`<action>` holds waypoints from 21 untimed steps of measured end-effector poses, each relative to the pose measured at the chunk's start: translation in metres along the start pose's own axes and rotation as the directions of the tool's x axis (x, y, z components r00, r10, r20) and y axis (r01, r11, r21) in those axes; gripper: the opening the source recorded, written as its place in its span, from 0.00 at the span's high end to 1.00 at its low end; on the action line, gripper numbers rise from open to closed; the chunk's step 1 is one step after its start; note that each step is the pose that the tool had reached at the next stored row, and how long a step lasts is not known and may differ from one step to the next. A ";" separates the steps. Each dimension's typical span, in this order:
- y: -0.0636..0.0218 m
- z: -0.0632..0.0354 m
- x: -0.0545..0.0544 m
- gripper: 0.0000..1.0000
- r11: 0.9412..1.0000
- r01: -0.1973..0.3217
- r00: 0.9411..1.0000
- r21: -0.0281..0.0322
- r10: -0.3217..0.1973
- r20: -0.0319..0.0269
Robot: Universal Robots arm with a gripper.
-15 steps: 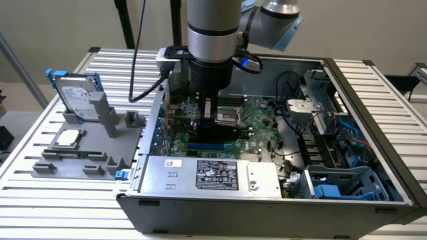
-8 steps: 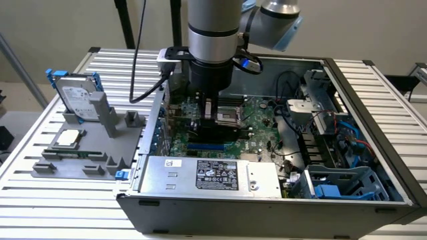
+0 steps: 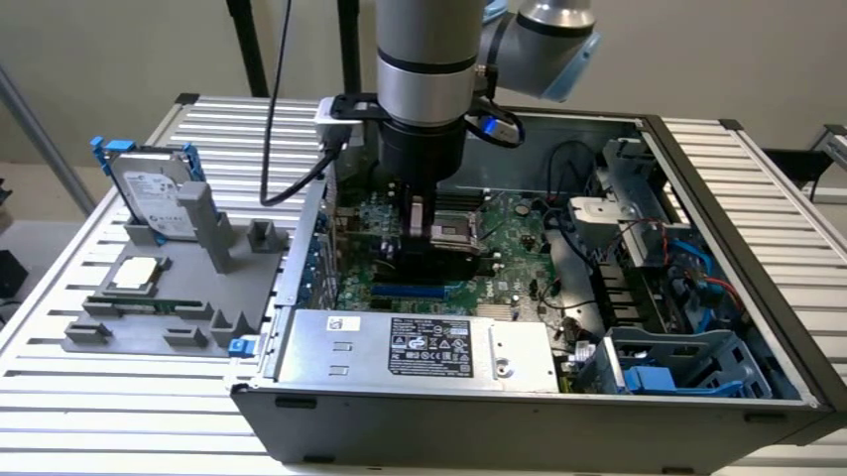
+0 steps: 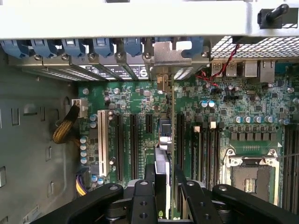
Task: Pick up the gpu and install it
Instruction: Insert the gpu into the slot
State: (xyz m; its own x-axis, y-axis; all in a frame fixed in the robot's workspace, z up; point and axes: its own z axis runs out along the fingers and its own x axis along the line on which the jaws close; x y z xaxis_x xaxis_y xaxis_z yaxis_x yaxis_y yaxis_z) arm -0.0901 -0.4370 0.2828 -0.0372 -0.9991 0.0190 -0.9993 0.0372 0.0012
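The gpu (image 4: pixel 164 140) stands on edge over the green motherboard (image 4: pixel 135 100), seen as a thin strip. Its silver end bracket (image 4: pixel 169 55) sits at the case's rear wall among the blue slot clips. My gripper (image 4: pixel 166 189) is shut on the gpu, one black finger (image 4: pixel 142 200) on each side of the card's near end. In the exterior view the gripper (image 3: pixel 426 233) reaches straight down into the open computer case (image 3: pixel 715 178), with the dark gpu (image 3: pixel 434 266) below it, close to the board. Whether the card sits in a slot I cannot tell.
Black expansion slots (image 4: pixel 133 140) run beside the card, and the CPU socket (image 4: pixel 250 177) lies nearby. The silver power supply (image 3: pixel 411 347) lines the case's near long side in the exterior view. Left of the case, a grey fixture (image 3: pixel 198 297) holds a hard drive (image 3: pixel 153 193), a processor (image 3: pixel 137 275) and a memory stick (image 3: pixel 146 304).
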 end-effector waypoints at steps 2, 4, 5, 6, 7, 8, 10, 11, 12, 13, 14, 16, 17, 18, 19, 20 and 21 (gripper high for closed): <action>0.0000 0.0010 0.000 0.73 1.000 0.002 1.000 0.002 -0.002 0.000; 0.0000 0.0022 0.000 0.73 1.000 0.003 1.000 0.005 -0.003 0.000; 0.0000 0.0028 0.000 0.73 1.000 0.003 1.000 0.006 -0.003 0.000; 0.0001 0.0035 0.000 0.73 1.000 0.003 1.000 0.008 -0.003 0.000; 0.0001 0.0043 0.000 0.73 1.000 0.003 1.000 0.010 -0.003 0.000; 0.0002 0.0051 0.000 0.73 1.000 0.004 1.000 0.010 -0.004 0.000; 0.0004 0.0068 0.000 0.73 1.000 0.005 1.000 0.010 -0.005 0.000; 0.0005 0.0078 0.000 0.73 1.000 0.005 1.000 0.010 -0.005 0.000; 0.0007 0.0087 0.000 0.73 1.000 0.005 1.000 0.010 -0.005 0.000; 0.0008 0.0098 0.000 0.73 1.000 0.005 1.000 0.010 -0.005 0.000; 0.0010 0.0107 0.000 0.73 1.000 0.005 1.000 0.010 -0.005 0.000; 0.0012 0.0120 0.000 0.73 1.000 0.006 1.000 0.010 -0.006 0.000; 0.0014 0.0125 0.000 0.73 1.000 0.006 1.000 0.010 -0.006 0.000; 0.0016 0.0128 0.000 0.73 1.000 0.006 1.000 0.010 -0.006 0.000; 0.0016 0.0130 0.000 0.73 1.000 0.006 1.000 0.010 -0.006 0.000; 0.0016 0.0129 0.000 0.73 1.000 0.006 1.000 0.010 -0.006 0.000; 0.0016 0.0130 0.000 0.73 1.000 0.006 1.000 0.010 -0.006 0.000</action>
State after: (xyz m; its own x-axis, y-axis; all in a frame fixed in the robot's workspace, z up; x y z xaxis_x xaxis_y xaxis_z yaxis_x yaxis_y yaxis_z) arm -0.0918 -0.4373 0.2698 -0.0314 -0.9993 0.0192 -0.9995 0.0313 -0.0085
